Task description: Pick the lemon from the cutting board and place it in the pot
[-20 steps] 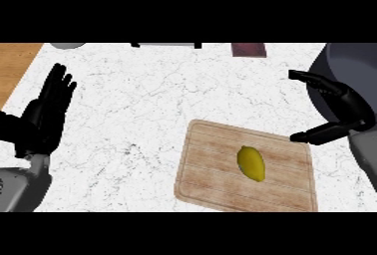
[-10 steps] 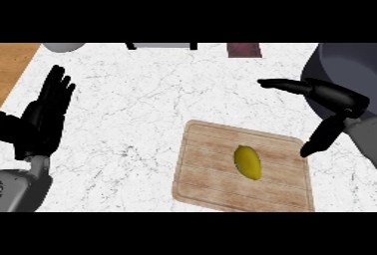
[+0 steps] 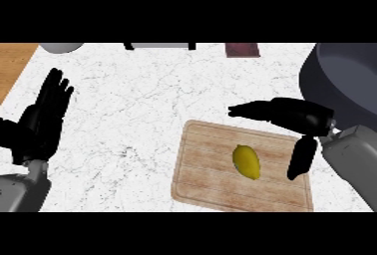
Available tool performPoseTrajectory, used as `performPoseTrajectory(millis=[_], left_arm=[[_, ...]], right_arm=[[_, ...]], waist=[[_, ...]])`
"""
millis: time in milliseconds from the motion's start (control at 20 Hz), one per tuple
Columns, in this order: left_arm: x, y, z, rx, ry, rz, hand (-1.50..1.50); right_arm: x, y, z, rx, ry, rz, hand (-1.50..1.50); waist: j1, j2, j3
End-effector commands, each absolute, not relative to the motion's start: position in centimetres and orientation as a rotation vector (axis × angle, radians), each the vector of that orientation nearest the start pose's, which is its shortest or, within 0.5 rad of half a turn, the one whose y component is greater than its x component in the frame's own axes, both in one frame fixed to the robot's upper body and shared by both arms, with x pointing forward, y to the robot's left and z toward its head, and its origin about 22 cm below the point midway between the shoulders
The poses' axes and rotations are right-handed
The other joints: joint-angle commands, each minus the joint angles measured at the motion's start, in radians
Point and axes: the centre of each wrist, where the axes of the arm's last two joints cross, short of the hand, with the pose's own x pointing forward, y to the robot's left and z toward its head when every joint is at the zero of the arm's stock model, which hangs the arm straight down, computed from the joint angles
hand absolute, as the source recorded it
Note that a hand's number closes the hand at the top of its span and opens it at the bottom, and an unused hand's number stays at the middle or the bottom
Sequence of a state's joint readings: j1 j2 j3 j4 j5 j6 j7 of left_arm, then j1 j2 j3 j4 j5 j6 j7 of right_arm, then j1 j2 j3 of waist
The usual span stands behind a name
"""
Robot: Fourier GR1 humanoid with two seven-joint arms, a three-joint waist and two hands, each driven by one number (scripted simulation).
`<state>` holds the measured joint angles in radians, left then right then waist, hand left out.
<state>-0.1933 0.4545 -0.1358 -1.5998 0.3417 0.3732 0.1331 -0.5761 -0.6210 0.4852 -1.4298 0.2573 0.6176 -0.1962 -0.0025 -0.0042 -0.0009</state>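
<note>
On the cutting board at the surface's right, the lemon lies untouched; right hand hovering beside it, fingers spread; pot beyond; left hand resting open at left.

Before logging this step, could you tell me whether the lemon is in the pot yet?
No: the lemon lies on the cutting board.

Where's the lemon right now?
In the head view the lemon lies on the cutting board, right of centre, just left of the right hand's thumb and below its fingers.
</note>
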Motion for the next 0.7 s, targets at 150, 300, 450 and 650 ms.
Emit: performPoseTrajectory(millis=[150, 300, 450, 650], left_arm=[[28.1, 28.5, 8.2, 0.213, -1.621, 0.077, 0.00], [28.9, 27.3, 8.6, 0.195, -1.619, 0.072, 0.00], [28.3, 29.2, 9.4, 0.208, -1.616, 0.085, 0.00], [28.4, 30.0, 9.1, 0.213, -1.607, 0.056, 0.00]], right_arm=[[30.6, -20.4, 11.9, 0.052, -1.343, 1.700, -1.50], [31.0, -21.5, 12.1, 0.046, -1.314, 1.718, -1.50], [27.9, -19.4, 8.6, -0.017, -1.296, 1.719, -1.50], [30.6, -21.7, 9.2, -0.098, -1.277, 1.731, -1.50]], waist=[[0.001, 0.002, 0.001], [0.000, 0.003, 0.001], [-0.002, 0.001, 0.001], [0.005, 0.003, 0.001]])
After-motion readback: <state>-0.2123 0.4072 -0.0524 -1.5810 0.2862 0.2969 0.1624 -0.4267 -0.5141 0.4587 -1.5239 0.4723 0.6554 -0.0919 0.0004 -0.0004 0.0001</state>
